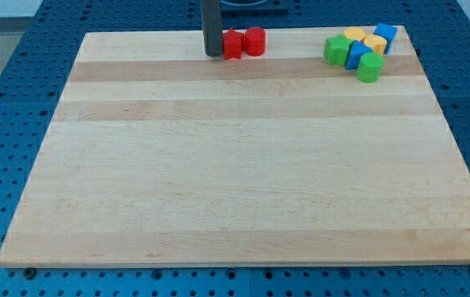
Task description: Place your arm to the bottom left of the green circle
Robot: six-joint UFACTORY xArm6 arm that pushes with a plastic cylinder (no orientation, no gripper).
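We see the pale wooden board (243, 165) lying on a blue perforated table (4, 99), and we take the green circle, a short green cylinder block (369, 68), as our landmark; it stands near the board's top-right corner, at the lower edge of a tight cluster. Just to its upper left sits a blue block (356, 54), and further left a green block of uneven outline (336, 49). Above it lie two yellow blocks (374, 43) (355, 34), with a second blue block (386, 35) to its upper right. Well to the left of the green cylinder, along the board's top edge, stand two red blocks (233, 44) (255, 40), touching each other. Our dark rod comes down there, and my tip (214, 54) rests on the board just beside the left red block, far to the left of the green cylinder and slightly above it. The rod has no jaws to part or close.
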